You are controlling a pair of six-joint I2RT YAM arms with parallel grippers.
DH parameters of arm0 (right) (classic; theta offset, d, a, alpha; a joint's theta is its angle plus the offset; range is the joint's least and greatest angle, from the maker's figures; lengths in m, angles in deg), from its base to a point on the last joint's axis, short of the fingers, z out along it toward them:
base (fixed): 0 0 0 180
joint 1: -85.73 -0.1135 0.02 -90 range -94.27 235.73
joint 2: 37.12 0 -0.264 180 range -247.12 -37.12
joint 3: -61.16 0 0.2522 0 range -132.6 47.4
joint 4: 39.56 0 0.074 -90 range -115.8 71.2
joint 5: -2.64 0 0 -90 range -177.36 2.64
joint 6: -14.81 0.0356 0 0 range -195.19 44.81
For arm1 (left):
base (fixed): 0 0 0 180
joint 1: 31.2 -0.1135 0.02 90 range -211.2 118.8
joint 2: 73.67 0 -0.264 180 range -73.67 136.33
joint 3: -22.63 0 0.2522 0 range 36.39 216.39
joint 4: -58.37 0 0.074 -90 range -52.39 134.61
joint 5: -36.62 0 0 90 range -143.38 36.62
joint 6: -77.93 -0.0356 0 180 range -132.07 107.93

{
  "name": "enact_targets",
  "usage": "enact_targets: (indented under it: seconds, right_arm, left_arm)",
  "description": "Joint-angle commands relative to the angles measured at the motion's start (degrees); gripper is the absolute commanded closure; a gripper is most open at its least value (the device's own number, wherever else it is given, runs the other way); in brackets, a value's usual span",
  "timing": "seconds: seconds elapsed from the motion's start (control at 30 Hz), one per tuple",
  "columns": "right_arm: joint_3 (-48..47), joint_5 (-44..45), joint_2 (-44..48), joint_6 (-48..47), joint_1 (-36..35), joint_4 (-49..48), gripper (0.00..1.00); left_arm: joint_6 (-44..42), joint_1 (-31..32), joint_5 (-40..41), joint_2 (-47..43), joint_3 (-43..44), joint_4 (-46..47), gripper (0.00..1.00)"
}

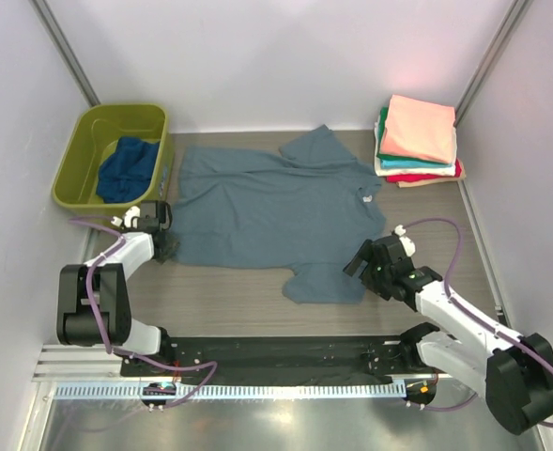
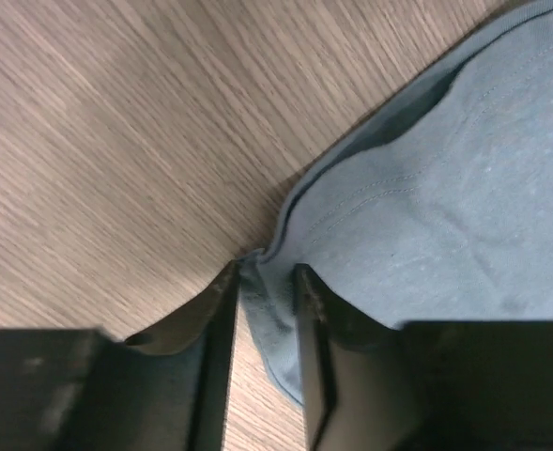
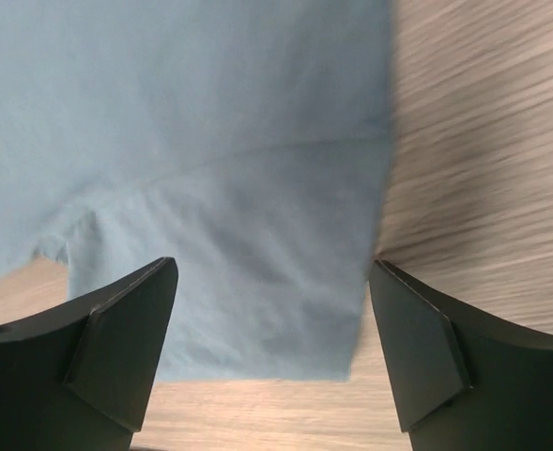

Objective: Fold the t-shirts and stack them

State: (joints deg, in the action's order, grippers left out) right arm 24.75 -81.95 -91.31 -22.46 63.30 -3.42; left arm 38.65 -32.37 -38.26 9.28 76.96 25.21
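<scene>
A dusty grey-blue t-shirt [image 1: 276,211] lies spread flat in the middle of the table. My left gripper [image 1: 163,241] is at its near left hem corner. In the left wrist view the jaws [image 2: 265,272] have narrowed on a bunched fold of that corner [image 2: 445,207], which touches both fingers. My right gripper [image 1: 359,258] hovers open over the near sleeve [image 3: 210,141], one finger above it, the other just off its right edge, and nothing held. Folded t-shirts [image 1: 419,132] are stacked at the back right, salmon pink on top. A dark navy t-shirt [image 1: 128,167] lies crumpled in the tub.
The olive-green tub [image 1: 79,150] stands at the back left, close behind my left gripper. White walls enclose the table on three sides. A black mat [image 1: 276,352] and a metal rail run along the near edge between the arm bases.
</scene>
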Motion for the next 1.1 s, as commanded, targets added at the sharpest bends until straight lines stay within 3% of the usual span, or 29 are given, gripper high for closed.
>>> enact_targets:
  seconds: [0.0,0.1,0.3,0.63,0.8,1.07]
  right_arm:
    - [1.6,1.8,-2.0,5.7,-5.4,-1.2,0.11]
    - [2.3,4.0,-2.1,10.1,-11.0,-1.1,0.14]
    - [4.4,4.3,1.4,14.0,-14.5,2.6,0.17]
    - [1.1,5.1,6.6,14.8,-17.6,15.3,0.15]
    - [2.5,3.2,5.6,17.5,-20.0,13.8,0.15]
    - [3.6,3.4,-2.5,19.8,-22.6,2.5,0.17]
  left_arm:
    - [-0.1,-0.1,-2.5,2.7,-1.8,2.6,0.7]
    - [-0.4,-0.1,-3.0,2.6,-1.6,2.7,0.75]
    - [-1.1,-0.1,-3.0,1.8,-1.8,2.3,0.83]
    - [-1.1,-0.1,-3.3,0.5,-2.1,2.3,0.85]
    - [-1.1,-0.2,-3.6,0.3,-1.8,2.2,0.85]
    - [-1.3,-0.2,-4.4,0.4,-1.8,2.1,0.86]
